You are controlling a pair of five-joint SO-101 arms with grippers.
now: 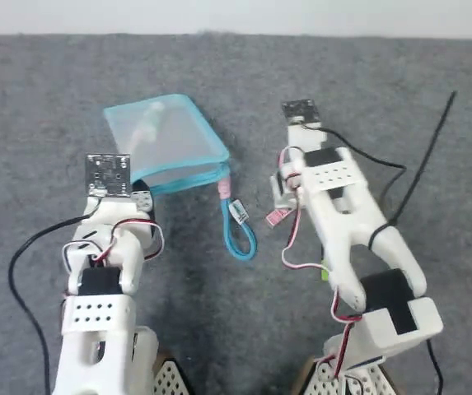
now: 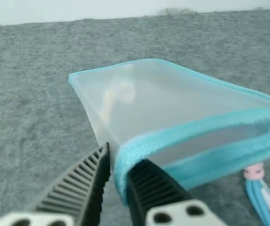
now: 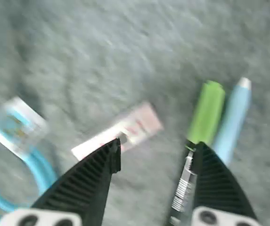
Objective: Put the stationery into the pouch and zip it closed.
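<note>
- High view: pouch's near rim is held up off the mat; left gripper (image 1: 141, 196) at its near corner, right gripper (image 1: 283, 197) beyond its strap (image 1: 240, 229).
- Left wrist view: jaws clenched on the pouch rim.
- Right wrist view: jaws released, straddling a pink piece (image 3: 125, 134); green pen (image 3: 208, 113) and blue pen (image 3: 233, 117) farther from the pouch, lengthwise along the fingers; right arm nearer.

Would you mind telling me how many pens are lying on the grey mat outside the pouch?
2. A green pen and a pale blue pen lie side by side by the open right gripper. Others may be hidden, for instance inside the pouch.
</note>
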